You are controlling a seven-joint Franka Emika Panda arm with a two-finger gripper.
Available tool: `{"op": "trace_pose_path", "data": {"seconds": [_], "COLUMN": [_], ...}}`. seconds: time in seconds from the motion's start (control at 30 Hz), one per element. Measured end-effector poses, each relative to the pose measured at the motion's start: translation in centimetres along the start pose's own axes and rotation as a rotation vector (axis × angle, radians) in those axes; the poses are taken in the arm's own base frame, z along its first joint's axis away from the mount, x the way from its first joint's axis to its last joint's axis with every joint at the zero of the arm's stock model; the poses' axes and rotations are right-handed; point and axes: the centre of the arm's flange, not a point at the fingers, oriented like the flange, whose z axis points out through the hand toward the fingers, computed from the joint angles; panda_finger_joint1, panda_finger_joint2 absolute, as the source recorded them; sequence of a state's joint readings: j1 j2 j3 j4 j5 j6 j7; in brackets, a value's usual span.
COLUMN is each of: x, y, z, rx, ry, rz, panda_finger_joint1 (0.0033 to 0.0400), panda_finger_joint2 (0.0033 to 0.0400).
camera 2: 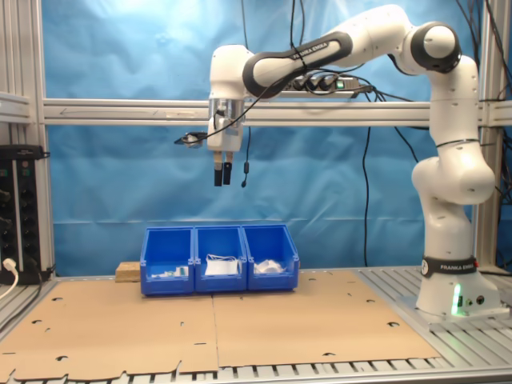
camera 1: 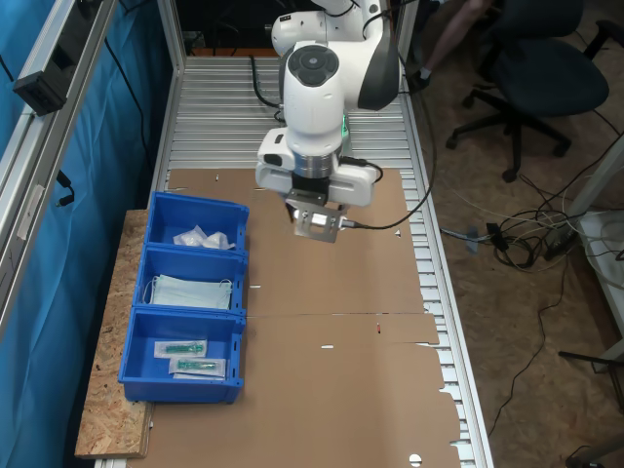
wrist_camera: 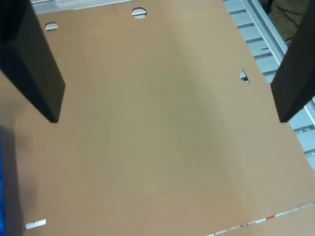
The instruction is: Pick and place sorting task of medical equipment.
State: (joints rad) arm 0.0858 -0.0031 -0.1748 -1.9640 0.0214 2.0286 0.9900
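Note:
White wrapped pads, the medical equipment (camera 1: 202,236), lie in the end compartment of a row of three blue bins (camera 1: 146,226) nearest the robot base; they show as white packets (camera 2: 268,266) in the second exterior view. My gripper (camera 2: 222,181) hangs high above the cardboard, beside the bins and well apart from them. In the wrist view the gripper (wrist_camera: 167,118) is open, its two dark fingers (wrist_camera: 34,69) wide apart with only bare cardboard below. From above, the gripper (camera 1: 315,230) sits over the cardboard near the bin row.
Pale-blue face masks (camera 1: 190,291) fill the middle bin, and green-tipped packets (camera 1: 190,357) lie in the third. Brown cardboard sheets (camera 1: 331,370) cover the slatted table. The bins rest on the cardboard, beside a chipboard slab (camera 1: 112,409). A blue curtain (camera 2: 120,48) backs the cell, and an office chair (camera 1: 536,68) stands off the table.

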Motion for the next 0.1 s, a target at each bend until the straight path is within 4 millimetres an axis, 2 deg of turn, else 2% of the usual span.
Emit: {"op": "trace_pose_path", "data": {"seconds": [0.1], "x": [-1.27], "y": [-0.74], "z": [-0.79], "rx": [-0.009], "ry": [-0.009], "rz": [-0.026], "panda_finger_joint1": [0.04], "panda_finger_joint2": [0.04]}}
